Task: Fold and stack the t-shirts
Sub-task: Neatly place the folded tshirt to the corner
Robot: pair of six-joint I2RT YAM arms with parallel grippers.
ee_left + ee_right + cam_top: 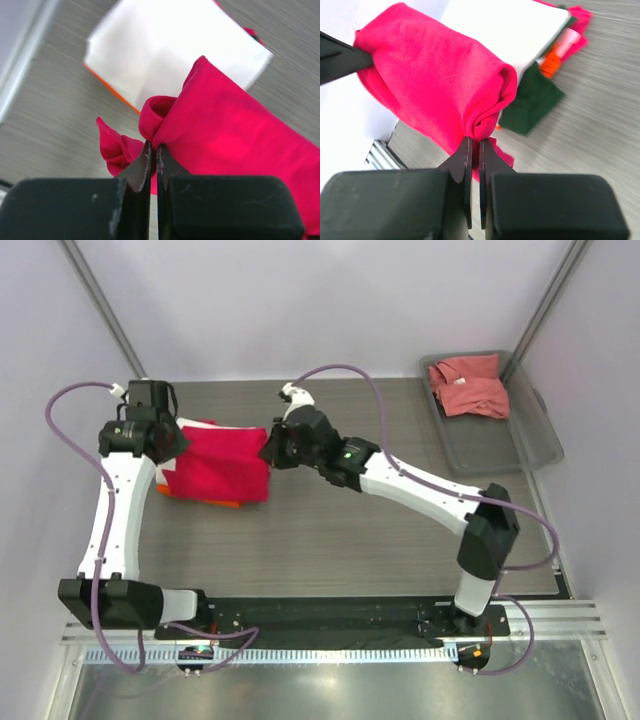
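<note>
The crimson t-shirt [222, 465] is folded over, smooth, bunched at both ends.

1. A grey plastic tray [505, 447] sits at the upper right of the frame, at the desk's far right corner.
2. The desk [330, 540] has a dark wood-grain top.
3. Pale walls stand behind it.

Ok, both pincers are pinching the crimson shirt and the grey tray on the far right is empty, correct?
Not quite. The left pincer and right pincer do pinch the crimson shirt, but the grey tray is not empty: a salmon-pink shirt lies crumpled in it, as the top external view shows.
</note>
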